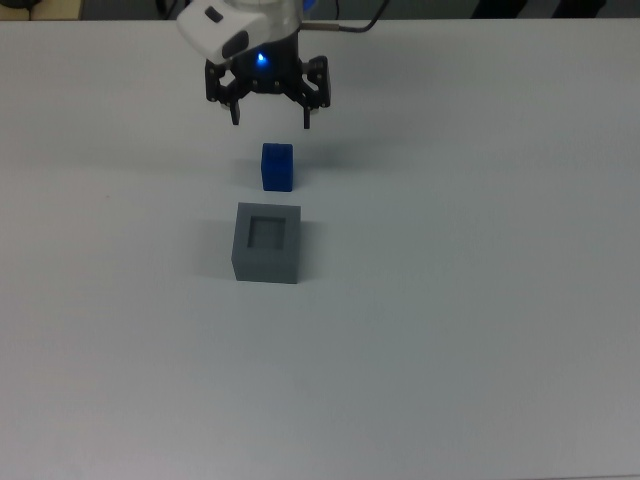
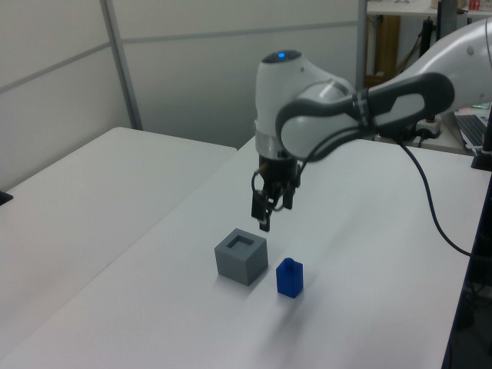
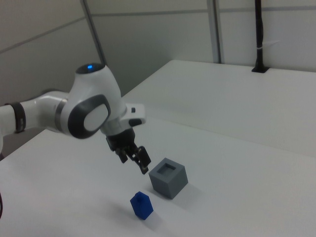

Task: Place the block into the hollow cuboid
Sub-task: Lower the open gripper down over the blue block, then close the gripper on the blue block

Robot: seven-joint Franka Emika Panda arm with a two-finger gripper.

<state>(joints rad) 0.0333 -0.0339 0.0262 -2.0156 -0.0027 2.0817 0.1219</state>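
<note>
The bright blue block (image 1: pixel 277 167) stands upright on the white table, apart from everything else. Just below it in the top view sits the grey hollow cuboid (image 1: pixel 266 266), its square recess facing up with nothing in it. My gripper (image 1: pixel 271 121) hangs open in the air, fingers spread wide and holding nothing, just beyond the block toward the top view's upper edge. In the left view the gripper (image 2: pixel 270 215) hovers above and behind the hollow cuboid (image 2: pixel 240 266) and the block (image 2: pixel 290 277). The right view shows the gripper (image 3: pixel 135 159) above the block (image 3: pixel 141 205), left of the hollow cuboid (image 3: pixel 168 184).
The white table (image 1: pixel 470 330) stretches wide around both objects. A second white table (image 2: pixel 69 184) stands at the left view's left, with grey partition walls behind. Cables and desk equipment (image 2: pixel 461 131) sit at the left view's right edge.
</note>
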